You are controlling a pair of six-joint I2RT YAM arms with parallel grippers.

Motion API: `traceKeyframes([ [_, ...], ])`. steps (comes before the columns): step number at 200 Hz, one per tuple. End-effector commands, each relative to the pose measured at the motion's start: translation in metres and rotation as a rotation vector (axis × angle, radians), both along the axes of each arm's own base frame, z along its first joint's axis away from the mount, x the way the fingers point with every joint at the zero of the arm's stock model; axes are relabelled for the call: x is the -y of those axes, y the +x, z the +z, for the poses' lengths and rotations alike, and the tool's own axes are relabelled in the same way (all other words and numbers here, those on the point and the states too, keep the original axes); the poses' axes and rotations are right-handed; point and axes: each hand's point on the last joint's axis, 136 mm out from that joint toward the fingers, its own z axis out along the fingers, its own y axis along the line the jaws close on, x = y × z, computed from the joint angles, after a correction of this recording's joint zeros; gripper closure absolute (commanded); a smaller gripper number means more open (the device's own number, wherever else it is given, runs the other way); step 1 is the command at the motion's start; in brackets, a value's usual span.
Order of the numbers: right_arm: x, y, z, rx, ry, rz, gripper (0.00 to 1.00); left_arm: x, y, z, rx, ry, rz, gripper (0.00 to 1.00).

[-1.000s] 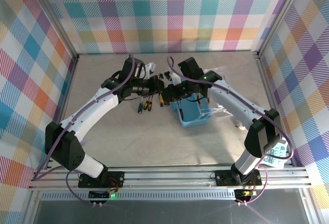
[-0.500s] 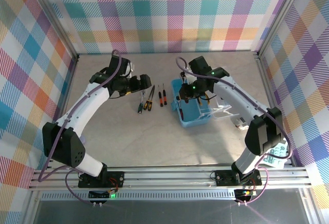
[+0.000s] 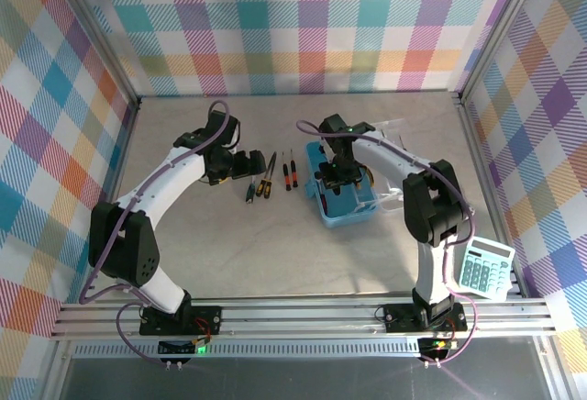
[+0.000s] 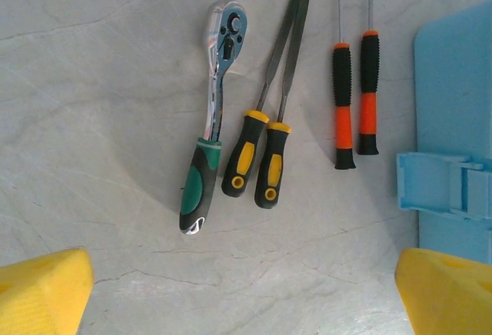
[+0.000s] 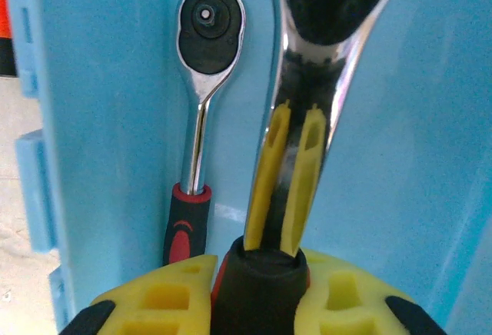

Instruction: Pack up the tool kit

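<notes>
The blue case [image 3: 348, 207] sits under the right gripper [image 5: 257, 289], whose pads flank a black handle; whether they clamp it, I cannot tell. The left gripper [image 4: 246, 296] hangs wide open; ahead of its fingers lie a green-handled ratchet [image 4: 206, 150], two files [image 4: 265, 131] and two screwdrivers [image 4: 354, 97].

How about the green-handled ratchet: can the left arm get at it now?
Probably yes. The left gripper hovers open above the green-handled ratchet, which lies flat on bare table with nothing over it. The yellow-handled files lie close beside its handle, so room is tight there.
</notes>
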Motion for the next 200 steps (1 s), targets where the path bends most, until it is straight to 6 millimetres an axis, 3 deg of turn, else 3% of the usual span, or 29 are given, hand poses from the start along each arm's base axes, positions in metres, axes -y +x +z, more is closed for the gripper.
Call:
traceKeyframes([
  [1, 0.004, 0.009, 0.004, 0.019, -0.03, -0.026, 0.82, 0.003, -0.004, -0.012, -0.017, 0.067, -0.033, 0.0],
  [32, 0.002, 0.008, 0.004, 0.009, -0.024, -0.024, 0.7, 0.01, -0.005, -0.022, -0.039, 0.112, -0.064, 0.04],
  [63, -0.001, 0.008, 0.022, 0.025, -0.001, -0.007, 0.57, 0.019, -0.001, -0.028, -0.041, 0.111, -0.081, 0.09],
  [91, -0.008, 0.006, 0.042, 0.043, 0.029, 0.011, 0.45, 0.023, 0.002, -0.035, -0.052, 0.124, -0.092, 0.22],
  [122, -0.023, -0.002, 0.071, 0.074, 0.089, 0.06, 0.16, 0.026, 0.008, -0.045, -0.063, 0.144, -0.104, 0.42],
  [132, -0.029, -0.005, 0.081, 0.088, 0.119, 0.076, 0.0, 0.027, 0.01, -0.049, -0.068, 0.155, -0.111, 0.45],
  [160, -0.035, -0.012, 0.103, 0.12, 0.176, 0.095, 0.01, 0.031, 0.015, -0.059, -0.072, 0.181, -0.131, 0.56],
  [200, -0.03, -0.019, 0.117, 0.144, 0.179, 0.097, 0.01, 0.032, 0.022, -0.083, -0.089, 0.216, -0.136, 0.63],
])
